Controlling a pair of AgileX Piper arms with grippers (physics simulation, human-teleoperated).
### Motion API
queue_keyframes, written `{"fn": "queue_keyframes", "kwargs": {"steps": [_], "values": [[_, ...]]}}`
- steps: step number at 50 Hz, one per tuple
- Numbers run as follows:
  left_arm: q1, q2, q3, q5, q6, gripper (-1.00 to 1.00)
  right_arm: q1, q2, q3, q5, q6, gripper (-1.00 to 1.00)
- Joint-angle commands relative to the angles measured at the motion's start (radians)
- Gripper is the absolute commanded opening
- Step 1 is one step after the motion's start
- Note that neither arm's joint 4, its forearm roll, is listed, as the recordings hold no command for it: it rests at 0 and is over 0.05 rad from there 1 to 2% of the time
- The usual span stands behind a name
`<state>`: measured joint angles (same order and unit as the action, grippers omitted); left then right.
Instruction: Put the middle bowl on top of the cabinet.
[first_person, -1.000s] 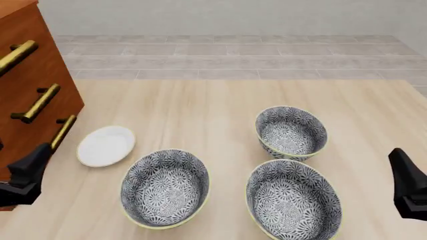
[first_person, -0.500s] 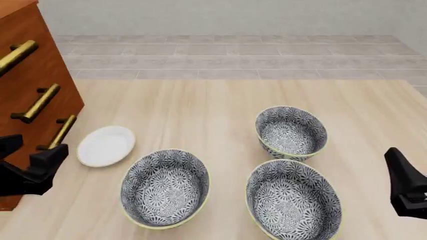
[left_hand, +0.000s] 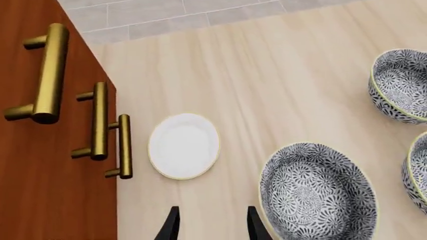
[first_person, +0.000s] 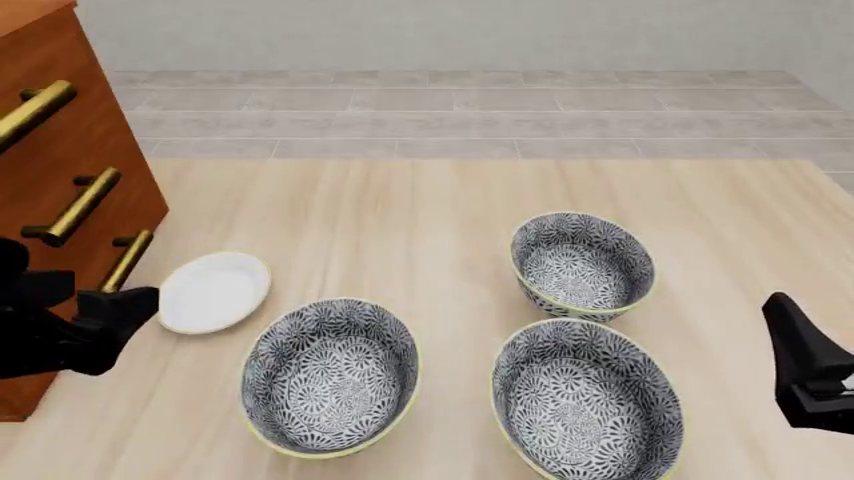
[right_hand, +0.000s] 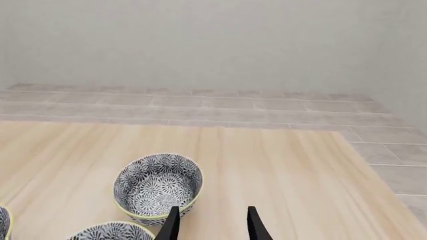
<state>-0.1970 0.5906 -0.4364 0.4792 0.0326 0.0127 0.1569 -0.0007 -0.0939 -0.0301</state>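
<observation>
Front view: three patterned bowls sit on the desk (first_person: 400, 215), and the near bowl (first_person: 587, 402) on the right is just in front of the far bowl (first_person: 582, 264). One white saucer (first_person: 212, 291) lies beside the cabinet (first_person: 60, 200). The left gripper (first_person: 100, 325) hovers low by the cabinet, the right gripper (first_person: 801, 370) at the edge; whether either is apart can't be told here.

Left wrist view: fingers apart, nothing held, the saucer just ahead. Three brass handles (left_hand: 100, 122) show on the cabinet.

Right wrist view: fingers apart and empty, the far bowl ahead.

That bowl looks rigid, glazed and likely slippery, breakable too; pinch the rim wall.
</observation>
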Motion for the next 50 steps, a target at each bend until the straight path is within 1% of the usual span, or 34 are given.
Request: {"fn": "queue_keyframes", "kwargs": {"steps": [1,5,6,8,10,11,16,25,27,29,32,37,40,41,50], "values": [[-0.035,0.011,-0.017,0.056,-0.038,1.0,0.004,0.023,0.0,-0.016,-0.003,1.0],[-0.037,0.018,-0.014,0.058,-0.045,1.0,0.005,0.027,0.0,-0.02,-0.004,1.0],[-0.029,0.022,-0.005,0.061,-0.038,1.0,0.006,0.025,0.0,-0.016,-0.004,1.0],[-0.042,0.042,-0.008,0.071,-0.08,1.0,0.007,0.024,0.0,-0.015,-0.005,1.0],[-0.043,0.026,-0.016,0.087,-0.077,1.0,0.006,0.014,0.0,-0.006,-0.002,1.0],[-0.066,0.026,-0.015,0.091,-0.094,1.0,0.005,0.009,0.0,-0.002,-0.002,1.0],[-0.069,0.047,0.002,0.077,-0.112,1.0,0.008,0.015,0.0,-0.005,-0.004,1.0],[-0.102,0.065,-0.005,0.076,-0.134,1.0,0.004,0.0,0.0,0.011,-0.001,1.0],[-0.117,0.069,-0.021,0.086,-0.158,1.0,0.003,0.007,0.0,0.005,-0.001,1.0],[-0.117,0.06,-0.033,0.091,-0.15,1.0,0.004,0.01,0.0,0.002,-0.002,1.0],[-0.126,0.068,-0.038,0.091,-0.157,1.0,0.004,0.015,0.0,-0.002,-0.001,1.0],[-0.151,0.082,-0.033,0.081,-0.18,1.0,0.002,0.016,0.0,-0.002,0.001,1.0],[-0.154,0.082,-0.034,0.081,-0.181,1.0,0.001,0.016,0.0,-0.002,0.001,1.0],[-0.164,0.086,-0.036,0.081,-0.192,1.0,0.001,0.019,0.0,-0.005,0.001,1.0],[-0.185,0.116,-0.038,0.056,-0.209,1.0,0.001,0.031,0.0,-0.015,0.002,1.0]]}}
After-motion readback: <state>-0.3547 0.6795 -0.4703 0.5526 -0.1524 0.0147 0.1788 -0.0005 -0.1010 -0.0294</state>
